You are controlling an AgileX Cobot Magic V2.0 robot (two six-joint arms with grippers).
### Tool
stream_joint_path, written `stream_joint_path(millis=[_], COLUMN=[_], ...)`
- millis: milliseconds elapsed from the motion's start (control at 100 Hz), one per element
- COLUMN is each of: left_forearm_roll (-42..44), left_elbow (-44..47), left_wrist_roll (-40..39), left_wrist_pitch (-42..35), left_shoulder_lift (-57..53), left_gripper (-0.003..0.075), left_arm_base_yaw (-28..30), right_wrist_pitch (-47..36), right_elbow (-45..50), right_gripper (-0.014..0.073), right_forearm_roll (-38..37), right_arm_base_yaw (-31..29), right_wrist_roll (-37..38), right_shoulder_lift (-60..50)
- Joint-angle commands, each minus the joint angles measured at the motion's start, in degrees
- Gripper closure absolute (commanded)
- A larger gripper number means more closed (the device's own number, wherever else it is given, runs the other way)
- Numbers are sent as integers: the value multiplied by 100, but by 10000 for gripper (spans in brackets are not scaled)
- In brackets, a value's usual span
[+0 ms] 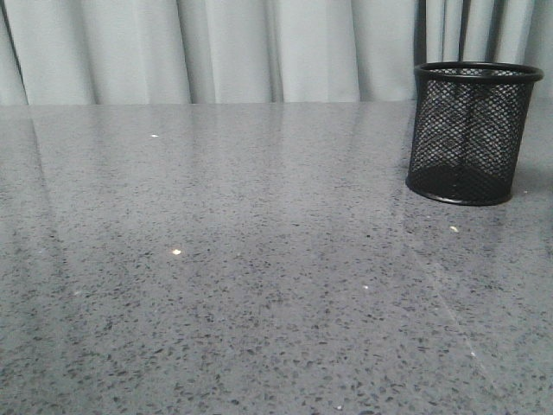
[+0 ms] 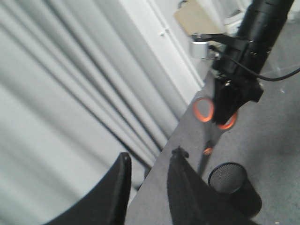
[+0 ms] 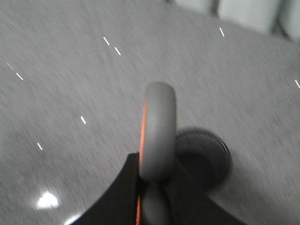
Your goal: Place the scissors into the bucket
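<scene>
The black wire-mesh bucket (image 1: 472, 132) stands upright at the table's far right; it also shows in the left wrist view (image 2: 233, 185) and, blurred, in the right wrist view (image 3: 202, 157). My right gripper (image 3: 157, 176) is shut on the scissors (image 3: 158, 136) at their grey, orange-lined handles. In the left wrist view the right arm holds the scissors (image 2: 213, 123) blades down in the air, above and just beside the bucket's mouth. My left gripper (image 2: 150, 161) is open and empty, raised to the left. Neither gripper shows in the front view.
The grey speckled table (image 1: 242, 277) carries only the bucket in the front view. Grey curtains (image 1: 216, 47) hang behind its far edge. A white wall and a cardboard piece (image 2: 194, 16) show beyond the right arm.
</scene>
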Motion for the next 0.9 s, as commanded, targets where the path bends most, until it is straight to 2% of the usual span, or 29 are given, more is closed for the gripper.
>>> stream_joint_path(millis=[0, 80, 290, 420, 890], left_forearm_roll=[538, 753, 769, 756, 608], left_elbow=[107, 403, 1349, 1703, 1816], left_wrist_roll=[-782, -1045, -1102, -1400, -1524], left_wrist_pitch=[-38, 160, 25, -23, -12], left_shoulder_lift=[-354, -679, -1407, -1655, -1824], left_gripper=[569, 569, 569, 569, 569], left_arm_base_yaw=[-7, -7, -7, -7, -7], right_wrist_pitch=[512, 731, 732, 664, 398], right_elbow=[-446, -484, -484, -484, -484], right_gripper=[657, 657, 657, 657, 657], right_forearm_roll=[-471, -686, -758, -956, -1125], right_arm_base_yaw=[-45, -45, -45, -45, -25], right_wrist_roll=[446, 606, 661, 661, 661], right_shoulder_lift=[110, 255, 732, 1113, 2113])
